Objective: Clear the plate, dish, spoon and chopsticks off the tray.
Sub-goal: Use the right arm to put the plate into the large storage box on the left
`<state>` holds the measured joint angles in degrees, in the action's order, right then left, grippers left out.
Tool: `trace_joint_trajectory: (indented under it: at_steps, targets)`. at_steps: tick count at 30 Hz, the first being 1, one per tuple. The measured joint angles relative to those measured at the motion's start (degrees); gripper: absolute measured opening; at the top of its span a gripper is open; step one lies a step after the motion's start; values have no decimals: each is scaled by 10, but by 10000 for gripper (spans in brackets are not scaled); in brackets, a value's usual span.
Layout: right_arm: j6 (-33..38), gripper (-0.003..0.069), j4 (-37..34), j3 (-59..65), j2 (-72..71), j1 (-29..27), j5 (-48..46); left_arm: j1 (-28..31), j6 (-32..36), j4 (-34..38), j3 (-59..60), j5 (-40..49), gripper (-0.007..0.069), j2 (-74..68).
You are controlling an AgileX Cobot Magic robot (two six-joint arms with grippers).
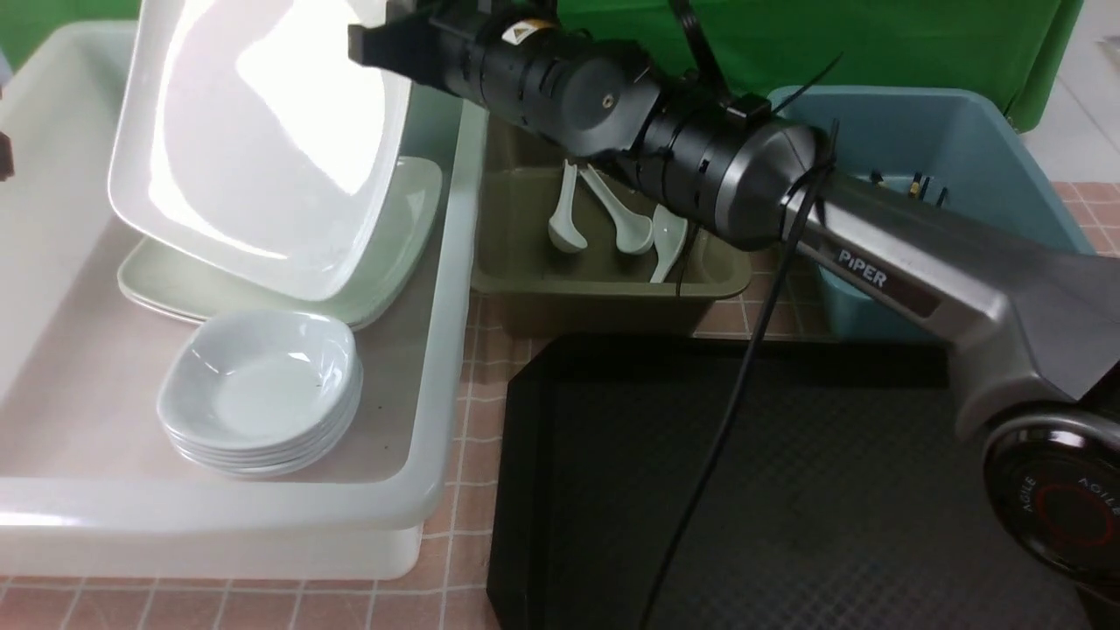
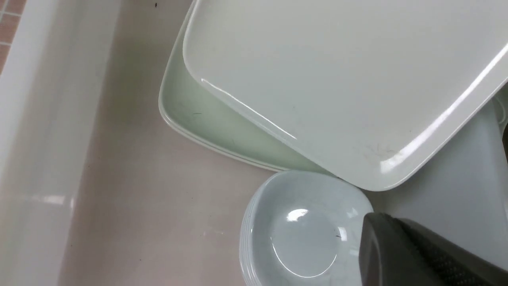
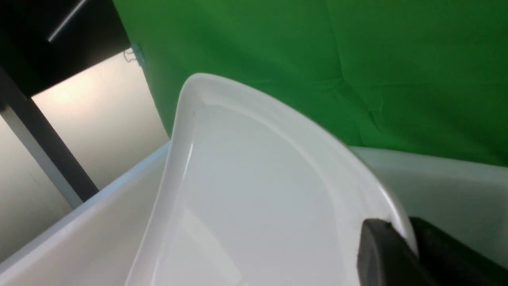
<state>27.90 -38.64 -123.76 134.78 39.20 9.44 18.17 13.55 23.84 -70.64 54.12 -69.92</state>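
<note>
My right gripper [image 3: 408,232] is shut on the rim of the large white plate [image 1: 254,140]. It holds the plate tilted steeply over the white tub, its low edge just above a stack of like plates [image 2: 198,119]. A stack of small white dishes [image 1: 262,385] sits in the same tub. To the left of them hovers my left gripper; both fingers show, shut on nothing. Three white spoons [image 1: 626,227] lie in the olive tub. Black chopsticks [image 1: 914,185] peek out of the blue tub. The black tray [image 1: 787,490] shows nothing on its visible part.
The white tub [image 1: 446,350] stands at the left, the olive tub [image 1: 612,297] behind the tray, and the blue tub [image 1: 962,140] at the back right. My right arm [image 1: 700,149] reaches across above the olive tub. Green cloth hangs behind.
</note>
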Motion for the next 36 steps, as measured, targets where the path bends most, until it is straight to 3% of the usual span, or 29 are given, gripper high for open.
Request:
trace_joint_trajectory:
  at_steps: [8, 26, 32, 36]
  targets:
    - [11, 83, 0, 0, 1, 0, 2, 0, 0, 0, 0, 3, -3, 0]
    - [26, 173, -3, -2, 1, 0, -17, 0, 7, 0, 0, 10, -3, 0]
    - [25, 321, -5, -3, 1, 0, -9, 0, 8, 0, 0, 10, -3, 0]
    - [25, 365, -5, -3, 1, 0, -9, 0, 9, 0, 0, 10, -3, 0]
